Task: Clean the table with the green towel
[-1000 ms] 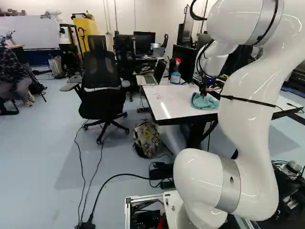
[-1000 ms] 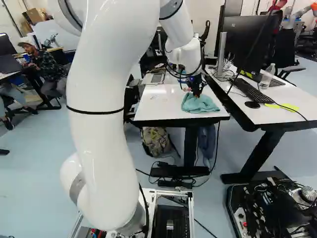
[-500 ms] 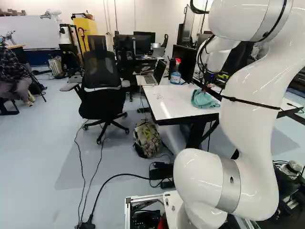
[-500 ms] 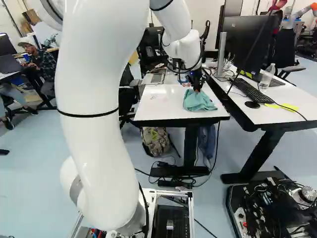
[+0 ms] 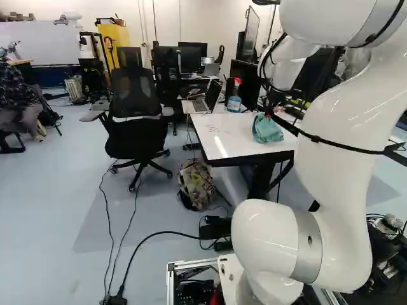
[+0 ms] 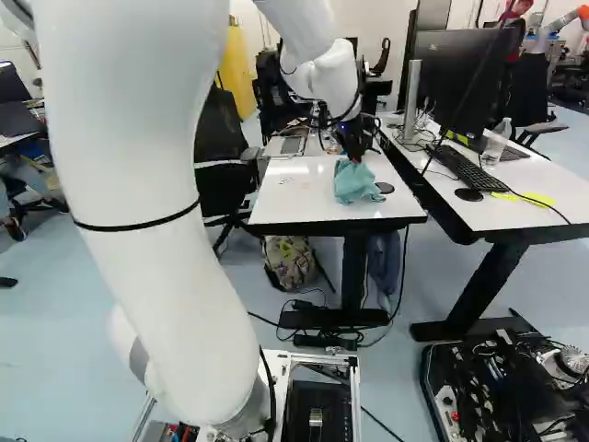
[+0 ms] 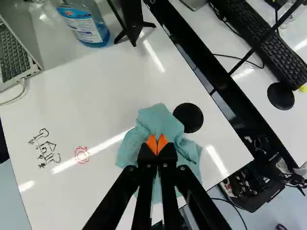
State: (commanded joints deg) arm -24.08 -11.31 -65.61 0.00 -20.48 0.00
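Note:
In the right base view my gripper [image 6: 353, 155] holds the top of the green towel [image 6: 355, 183], whose folds hang down to the white table [image 6: 287, 204]. The wrist view shows the gripper [image 7: 157, 143] shut, its orange pads close together with the bunched towel [image 7: 156, 119] pinched at their tips. Cloth spreads around and under the fingers. Off to one side of the towel, the tabletop bears black marker lines [image 7: 48, 152] and a small red drawing [image 7: 82, 155].
A black disc [image 7: 188, 118] lies right beside the towel. Farther off on the table stand a blue spray bottle [image 7: 86, 24], a laptop [image 7: 14, 57] and a black stand [image 7: 132, 21]. A second desk [image 6: 515, 207] with keyboard [image 6: 474, 170] and monitor adjoins. An office chair [image 5: 137, 105] stands beside the table.
The gripper and towel have moved left in the right base view, and the towel now hangs narrower from the fingers. The black disc has come into sight beside it. The base has not moved.

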